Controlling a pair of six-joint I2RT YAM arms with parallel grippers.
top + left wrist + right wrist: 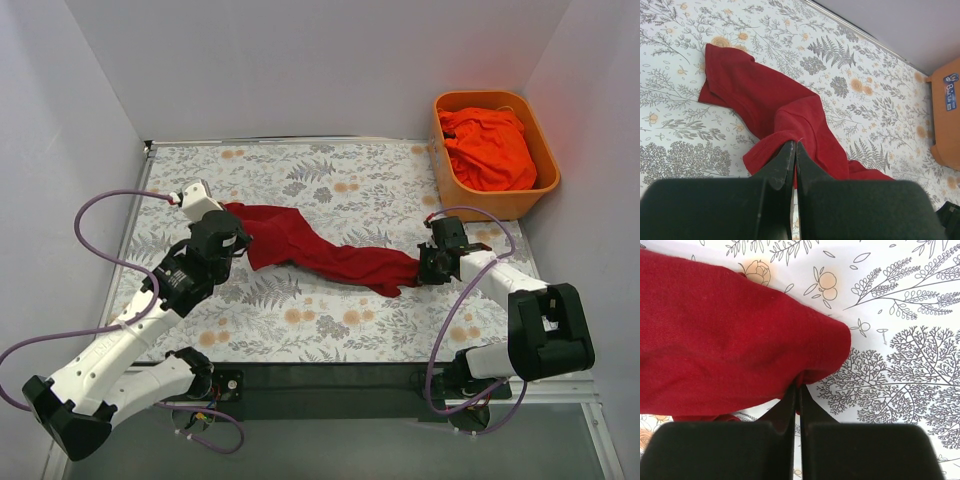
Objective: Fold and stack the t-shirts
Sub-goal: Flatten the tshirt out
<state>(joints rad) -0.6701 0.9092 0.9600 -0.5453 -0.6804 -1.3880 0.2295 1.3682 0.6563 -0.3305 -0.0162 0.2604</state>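
A dark crimson t-shirt (320, 250) lies stretched in a long rope across the flowered table, from the left arm to the right arm. My left gripper (238, 240) is shut on its left end; the left wrist view shows the cloth (785, 107) pinched at my gripper (794, 145). My right gripper (425, 268) is shut on the shirt's right end, with the crimson hem (740, 340) nipped between the closed tips of that gripper (798, 387). A bright orange-red t-shirt (490, 148) lies bunched inside the orange tub (540, 185) at the back right.
White walls close the table on the left, back and right. The orange tub's corner (945, 115) shows at the right edge of the left wrist view. Purple cables loop beside both arms. A black strip runs along the table's near edge (330, 385).
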